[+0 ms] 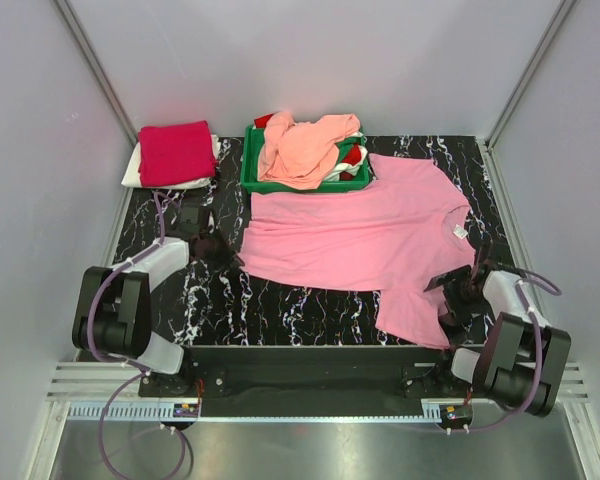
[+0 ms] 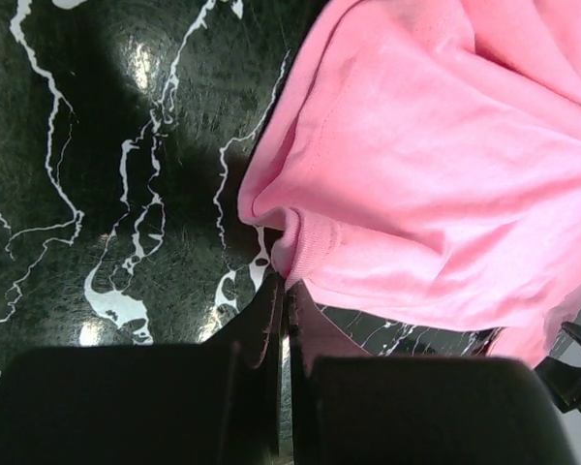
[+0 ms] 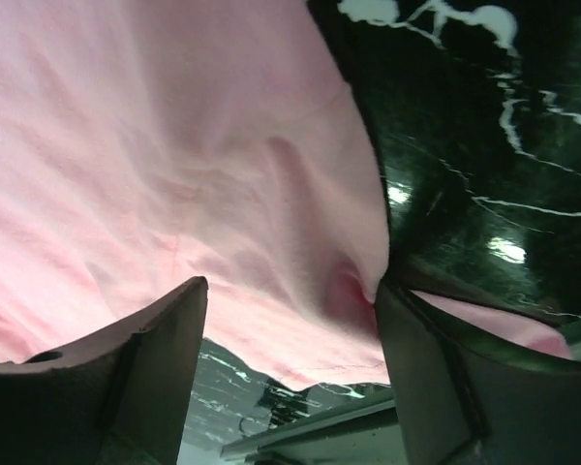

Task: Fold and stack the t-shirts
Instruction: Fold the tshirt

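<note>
A bubblegum pink t-shirt [image 1: 360, 230] lies spread flat on the black marble table, neck label toward the right. My left gripper [image 1: 225, 252] is at its left corner. In the left wrist view the jaws are shut on the shirt's hemmed edge [image 2: 295, 254], which bunches up just above the fingertips [image 2: 274, 300]. My right gripper [image 1: 452, 298] hovers at the shirt's near right part. In the right wrist view it stands open, straddling pink cloth [image 3: 174, 145], and its right finger [image 3: 436, 368] touches the fabric's edge.
A folded crimson shirt [image 1: 175, 152] lies on a white one [image 1: 132, 172] at the back left. A green tray [image 1: 300, 188] behind the pink shirt holds a crumpled peach shirt [image 1: 300, 145] and other garments. Grey walls close in both sides.
</note>
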Motion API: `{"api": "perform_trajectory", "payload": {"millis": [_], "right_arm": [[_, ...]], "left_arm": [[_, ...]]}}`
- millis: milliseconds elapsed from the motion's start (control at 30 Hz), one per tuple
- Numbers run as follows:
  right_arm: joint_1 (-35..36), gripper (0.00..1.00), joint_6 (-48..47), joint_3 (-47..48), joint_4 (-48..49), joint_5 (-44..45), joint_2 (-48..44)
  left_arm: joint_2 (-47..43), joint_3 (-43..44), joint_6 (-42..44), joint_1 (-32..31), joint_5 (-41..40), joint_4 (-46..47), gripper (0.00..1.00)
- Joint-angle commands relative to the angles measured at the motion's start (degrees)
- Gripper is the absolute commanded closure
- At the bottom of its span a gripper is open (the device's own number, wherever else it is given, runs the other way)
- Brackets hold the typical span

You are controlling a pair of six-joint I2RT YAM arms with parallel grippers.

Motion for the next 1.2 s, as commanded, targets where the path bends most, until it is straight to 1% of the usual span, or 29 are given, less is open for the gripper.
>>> {"api": "perform_trajectory", "payload": {"millis": [0,33,67,100,133,167,233,367,433,533,567,700,867,967,1033,1133,1167], "right_arm": [[0.43,0.25,0.48,-0.94,-1.18,3.57,-4.90],[0.43,0.40,0.04,-0.68,-1.71,3.92,-7.35],[0.43,0.49,-0.40,-0.67,-2.41,4.18,-8.42],[0.43,0.61,-0.84,-0.59,-2.77,4.27,-9.47],[0.43,0.79,-1.02,-0.67,-3.03,4.10,-11.48],[0.43,0.88,-1.11,-0.76,-3.21,3.40,-12.37],[0.43,1.00,-1.46,-0.85,-3.48,2.70,-14.39],[0.34,1.00,-1.46,-0.06,-5.66,0.41,-17.82],[0.43,1.00,-1.55,2.30,-7.86,0.76,-21.58],[0.43,1.00,-0.93,6.78,-12.61,2.07,-26.77],[0.43,1.00,-1.89,8.62,-16.18,2.68,-26.62],[0.43,1.00,-2.25,13.47,-19.21,2.78,-27.58],[0.43,1.00,-0.58,14.00,-18.51,0.59,-28.38],[0.43,1.00,-0.49,14.97,-15.35,-0.38,-26.63],[0.43,1.00,-0.84,16.80,-12.97,-0.82,-24.96],[0.43,1.00,-1.19,19.70,-10.25,-0.74,-19.96],[0.43,1.00,-1.11,20.33,-9.55,-0.65,-17.24]], "left_arm": [[-3.33,-1.29,0.28,0.25,1.11,0.59,1.00],[-3.86,-1.64,0.19,0.25,1.46,0.41,1.00],[-5.00,-2.25,0.28,0.25,1.38,-0.11,1.00],[-5.70,-2.52,0.28,0.25,0.86,-0.64,1.00],[-6.41,-2.78,0.54,0.25,0.50,-1.16,1.00],[-7.89,-3.22,0.72,0.25,0.32,-2.30,1.00],[-9.66,-3.92,0.72,0.25,-0.12,-3.27,1.00],[-15.36,-4.98,0.89,0.17,-0.03,-7.22,1.00],[-17.83,-4.72,1.50,0.17,-0.12,-9.59,1.00],[-23.89,-3.67,2.56,0.17,-0.64,-15.48,1.00],[-26.95,-3.32,2.82,0.17,-0.64,-18.54,1.00],[-32.77,-2.08,3.53,0.17,-0.12,-24.28,1.00],[-33.75,-0.24,6.16,0.17,-0.56,-29.64,1.00],[-33.14,0.55,6.87,0.17,-0.38,-29.47,1.00],[-30.51,2.21,7.39,0.17,-0.38,-28.86,1.00],[-25.41,4.85,8.10,0.17,0.06,-28.07,1.00],[-24.09,7.04,8.36,0.17,0.15,-27.72,1.00]]}}
